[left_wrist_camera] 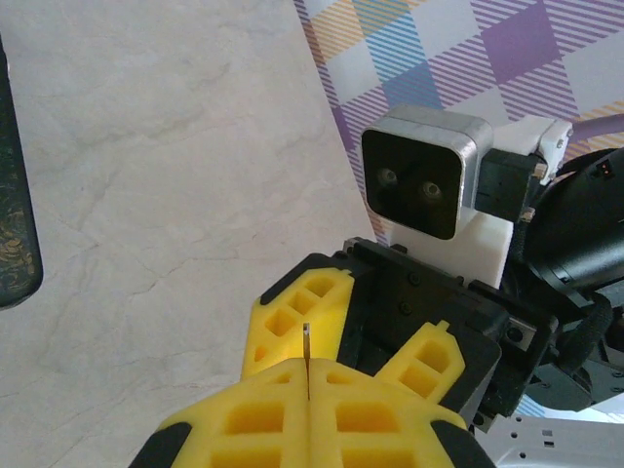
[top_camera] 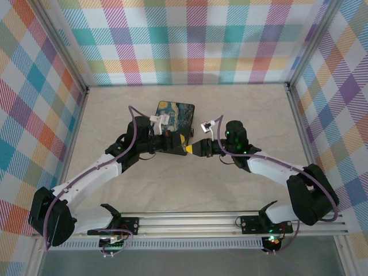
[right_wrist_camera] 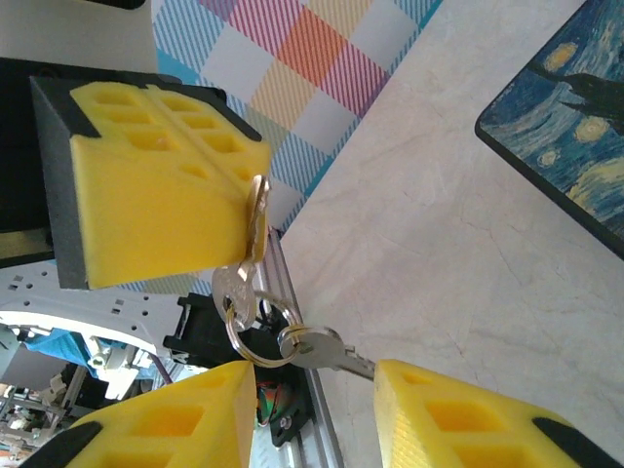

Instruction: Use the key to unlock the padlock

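Likely key-handover step: left gripper clamps the key just off the box's near corner, right gripper part open around the dangling key ring; next needs a square regrasp.

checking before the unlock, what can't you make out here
- left wrist: most of the key is hidden behind the shut left gripper.
- right wrist: the second key has its tip hidden behind a finger of the right gripper; the box is cut off by the frame edge.
- top external: both keys are too small where the grippers meet.
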Tool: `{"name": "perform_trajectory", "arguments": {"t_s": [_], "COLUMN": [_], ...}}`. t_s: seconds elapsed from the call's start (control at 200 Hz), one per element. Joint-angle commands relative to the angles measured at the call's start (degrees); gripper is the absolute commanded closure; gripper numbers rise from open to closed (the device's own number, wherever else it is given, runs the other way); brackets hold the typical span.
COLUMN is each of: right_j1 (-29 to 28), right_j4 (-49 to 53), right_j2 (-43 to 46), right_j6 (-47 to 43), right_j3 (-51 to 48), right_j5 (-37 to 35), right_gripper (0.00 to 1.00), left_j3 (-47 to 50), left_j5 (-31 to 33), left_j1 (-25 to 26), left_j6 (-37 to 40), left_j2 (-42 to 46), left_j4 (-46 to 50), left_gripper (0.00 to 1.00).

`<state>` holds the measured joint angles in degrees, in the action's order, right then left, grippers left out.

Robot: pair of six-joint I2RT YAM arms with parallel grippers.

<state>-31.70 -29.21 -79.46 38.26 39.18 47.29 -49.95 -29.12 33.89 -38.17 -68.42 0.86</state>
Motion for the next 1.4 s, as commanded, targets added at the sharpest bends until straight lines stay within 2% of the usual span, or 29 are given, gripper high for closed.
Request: {"name": "perform_trajectory", "arguments": {"t_s": [0.0,0.505,0.6,0.845,1.05,1.15,1.395], "right_j1": [0.0,0.0,0.0,-1.8,-2.8,-2.8,-2.8], "right_j4": [-6.3,-7.3,-4.6,-6.5,-8.1,-8.9,-8.6], "right_j2": [-0.9,1.5,1.8,-0.7,-2.8,-2.7,-0.3], "right_j6": [2.1,1.7,1.2,1.7,2.1,2.3,1.5], "right_j3": [-0.5,-0.7,-0.3,0.4,1.1,0.8,-1.0], "right_j5": [1.6,-0.4,-0.4,0.5,0.8,0.7,-2.5], "right_gripper": [0.62,0.56,0.57,0.58,0.65,0.76,0.87], "left_j3": [0.9,2.0,2.4,3.1,3.2,3.4,4.1], "left_j5": [-1.5,-2.1,-2.2,-2.1,-1.8,-1.9,-1.6], "left_j1": [0.7,1.1,1.1,1.2,1.3,1.3,1.3], "left_j6": [-0.4,-0.2,-0.4,-1.5,-1.8,-1.8,-1.7], "left_j2": [0.0,0.4,0.8,0.8,1.2,1.4,1.5], "left_j4": [-2.4,-2.8,-3.2,-4.5,-4.6,-4.6,-4.8], "left_gripper": [1.0,1.0,1.0,1.0,1.0,1.0,1.0]}}
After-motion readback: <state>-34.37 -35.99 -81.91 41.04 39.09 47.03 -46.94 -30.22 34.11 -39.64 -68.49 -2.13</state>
